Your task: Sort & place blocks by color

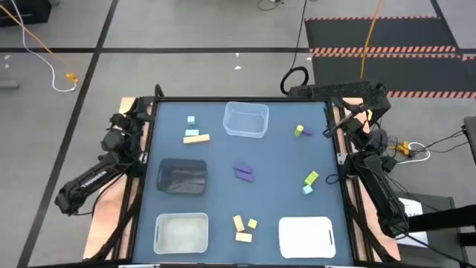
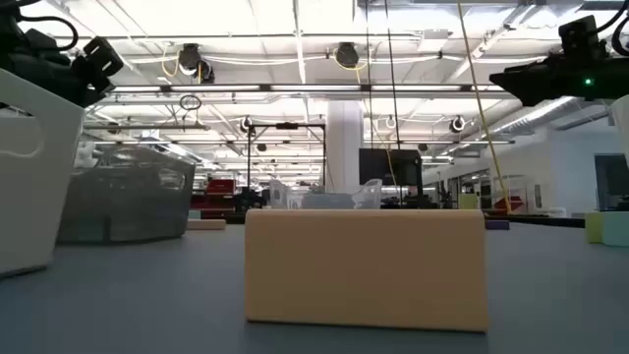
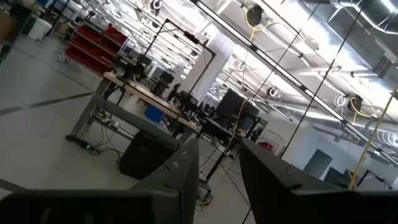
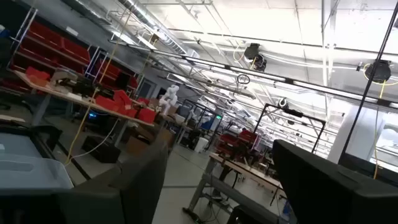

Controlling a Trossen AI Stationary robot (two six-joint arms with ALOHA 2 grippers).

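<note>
We see a matt blue-grey table [image 1: 223, 193], a clear glossy plastic bin [image 1: 246, 120], a dark see-through bin [image 1: 182, 176], 2 white plastic bins [image 1: 181, 231] and smooth matt blocks [image 1: 243, 172]
</note>
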